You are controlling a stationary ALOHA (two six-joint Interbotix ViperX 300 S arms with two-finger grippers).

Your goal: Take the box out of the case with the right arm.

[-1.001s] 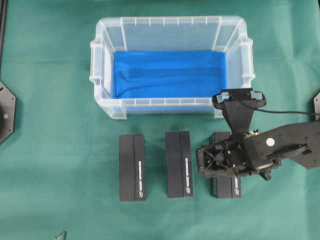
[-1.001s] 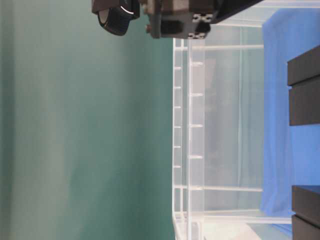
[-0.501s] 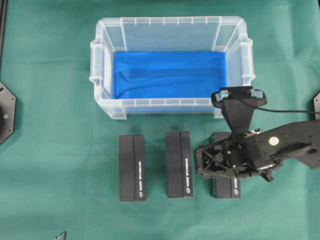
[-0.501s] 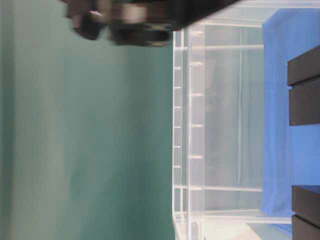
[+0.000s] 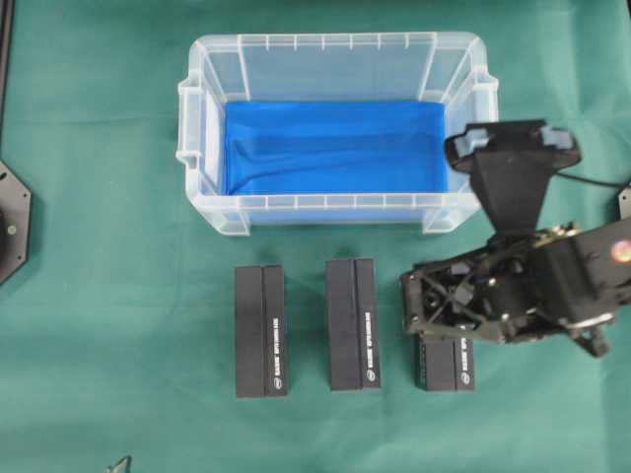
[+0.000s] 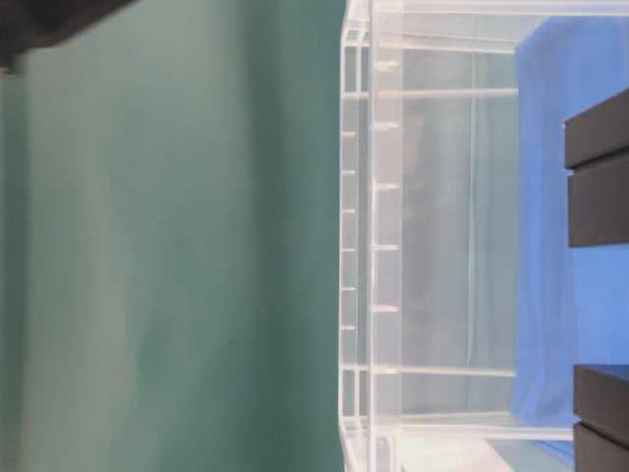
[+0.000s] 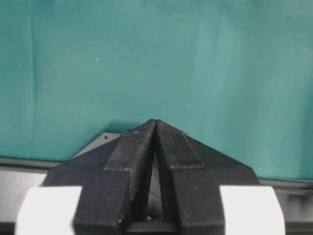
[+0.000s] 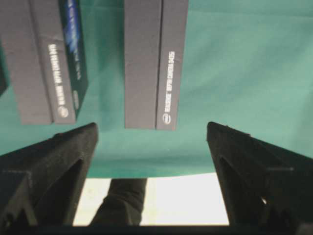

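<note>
The case (image 5: 197,148) is a clear tub with a blue lining (image 5: 335,143), and no box shows inside it. Three black boxes lie on the green cloth in front of it: left (image 5: 261,330), middle (image 5: 354,323) and right (image 5: 444,363). My right gripper (image 5: 419,307) hovers over the right box and hides its upper part. It is open, with nothing between its fingers (image 8: 73,152). In the right wrist view, two boxes (image 8: 154,63) (image 8: 49,63) lie beyond the gripper (image 8: 151,134). My left gripper (image 7: 155,123) is shut over bare cloth.
The table-level view shows the case wall (image 6: 373,246) and the ends of black boxes (image 6: 598,167) at the right edge. A black mount (image 5: 12,222) sits at the left table edge. Green cloth covers the table.
The right arm has moved right and away from the boxes, now hiding the upper end of the right box. It has slid out to the top left corner of the table-level view. Its jaws stay open.
</note>
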